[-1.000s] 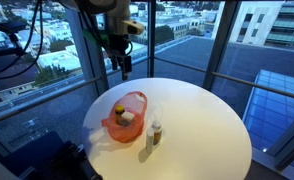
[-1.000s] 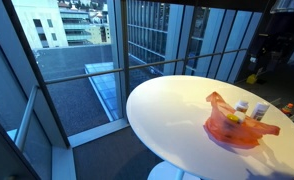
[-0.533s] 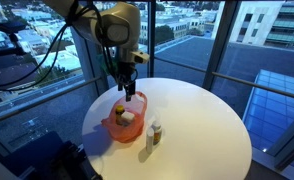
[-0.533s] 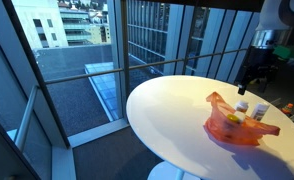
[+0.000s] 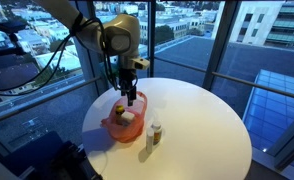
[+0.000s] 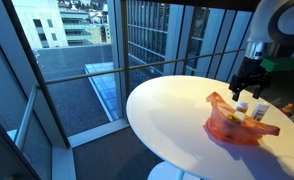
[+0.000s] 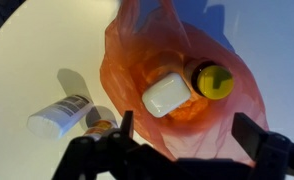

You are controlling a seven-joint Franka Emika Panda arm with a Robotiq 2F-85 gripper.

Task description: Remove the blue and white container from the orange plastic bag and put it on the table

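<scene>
The orange plastic bag (image 5: 117, 127) (image 6: 235, 128) (image 7: 152, 55) lies open on the round white table (image 5: 197, 110) (image 6: 167, 110). Inside it stands the blue and white container (image 7: 167, 94) (image 5: 128, 117) (image 6: 243, 107); from above only its white rounded top shows. Beside it in the bag is a bottle with a yellow cap (image 7: 212, 80) (image 5: 118, 110). My gripper (image 5: 130, 97) (image 6: 249, 92) (image 7: 190, 135) hangs just above the bag's mouth. It is open, its fingers spread wide over the bag, with nothing between them.
A small bottle with a pale cap (image 5: 155, 131) (image 7: 65, 115) stands on the table right beside the bag. A small yellow-orange thing (image 6: 287, 107) sits near the table's far edge. Tall window panes surround the table.
The arm has come down over the bag. The gripper stayed open; the bag and bottles have not moved.
</scene>
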